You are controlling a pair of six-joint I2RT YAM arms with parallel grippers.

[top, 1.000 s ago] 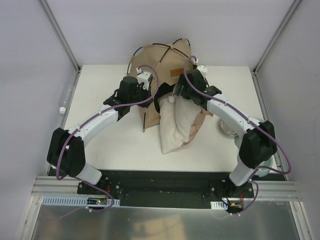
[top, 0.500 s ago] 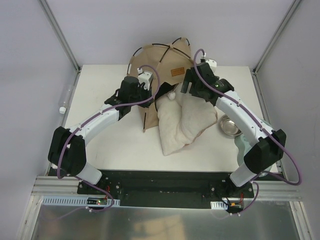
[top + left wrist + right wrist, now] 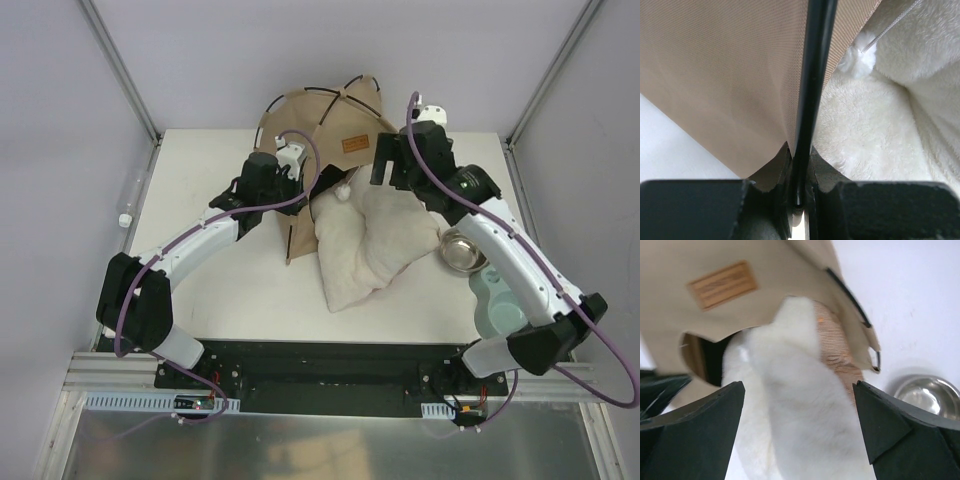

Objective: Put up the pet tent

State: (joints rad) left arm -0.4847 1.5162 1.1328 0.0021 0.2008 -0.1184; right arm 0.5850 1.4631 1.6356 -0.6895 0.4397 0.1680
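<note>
The tan pet tent (image 3: 318, 115) stands partly raised at the back of the table, its brown label (image 3: 357, 143) facing up and its white pompom (image 3: 343, 193) hanging at the doorway. My left gripper (image 3: 300, 188) is shut on the black pole (image 3: 812, 100) at the edge of the tan fabric (image 3: 725, 75). A cream fluffy pillow (image 3: 365, 245) lies half out of the doorway. My right gripper (image 3: 388, 165) hovers open above the pillow (image 3: 800, 430), to the right of the label (image 3: 722, 284), with nothing between its fingers.
A metal bowl (image 3: 460, 250) sits right of the pillow, under my right arm, with a teal dish (image 3: 495, 305) nearer the front. A small white cap (image 3: 124, 219) lies off the table's left edge. Frame posts stand at the back corners.
My right gripper opened a little wider and pulled back up to the right. The pillow settled flatter and wider. The left gripper kept its hold.
</note>
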